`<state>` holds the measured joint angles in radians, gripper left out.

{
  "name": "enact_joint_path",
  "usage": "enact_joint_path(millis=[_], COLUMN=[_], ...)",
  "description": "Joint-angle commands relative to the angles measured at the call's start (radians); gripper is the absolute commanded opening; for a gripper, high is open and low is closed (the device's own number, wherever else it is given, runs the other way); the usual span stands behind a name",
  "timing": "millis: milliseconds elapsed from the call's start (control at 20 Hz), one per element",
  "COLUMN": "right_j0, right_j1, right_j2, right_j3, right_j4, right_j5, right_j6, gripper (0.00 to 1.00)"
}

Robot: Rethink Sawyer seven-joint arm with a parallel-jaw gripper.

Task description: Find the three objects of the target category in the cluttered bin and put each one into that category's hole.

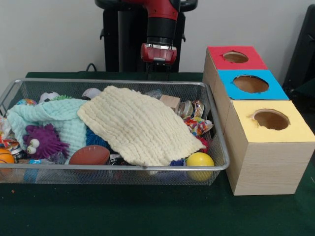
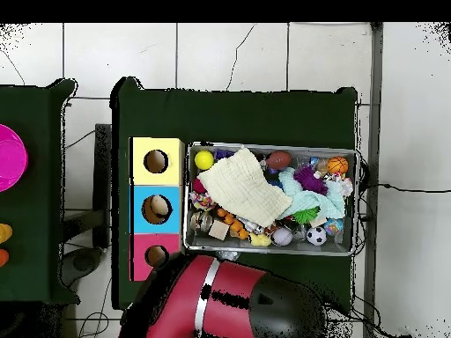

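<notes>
I see my hand (image 1: 158,64) hanging behind the basket (image 1: 216,129); I cannot tell its state, and the cream cloth (image 1: 140,125) hides toys

My gripper (image 1: 158,66) hangs behind the far rim of the wire bin (image 1: 216,132), fingers hidden; a cream cloth (image 1: 140,125) drapes the clutter beside a mint cloth (image 1: 56,118); a purple monster (image 1: 43,141), brown football (image 1: 89,155) and yellow ball (image 1: 200,161) lie near the front; red (image 1: 236,57), blue (image 1: 251,83) and yellow (image 1: 271,119) holes stand alongside.
</notes>
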<state>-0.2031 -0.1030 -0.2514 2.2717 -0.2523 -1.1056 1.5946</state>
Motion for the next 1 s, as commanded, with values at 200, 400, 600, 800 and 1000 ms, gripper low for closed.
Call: enact_joint_path(millis=[200, 400, 600, 800, 1000], right_j0=[0.015, 0.017, 0.013, 0.008, -0.002], right_j1=[0.013, 0.017, 0.033, 0.068, 0.094], right_j2=[0.082, 0.085, 0.091, 0.104, 0.113], right_j3=[-0.11, -0.112, -0.126, -0.158, -0.186], right_j4=[0.099, 0.102, 0.099, 0.095, 0.083], right_j5=[0.022, 0.016, 0.006, -0.011, -0.026], right_j6=[0.227, 0.231, 0.236, 0.243, 0.248], gripper=[1.0, 1.0, 1.0, 1.0, 1.0])
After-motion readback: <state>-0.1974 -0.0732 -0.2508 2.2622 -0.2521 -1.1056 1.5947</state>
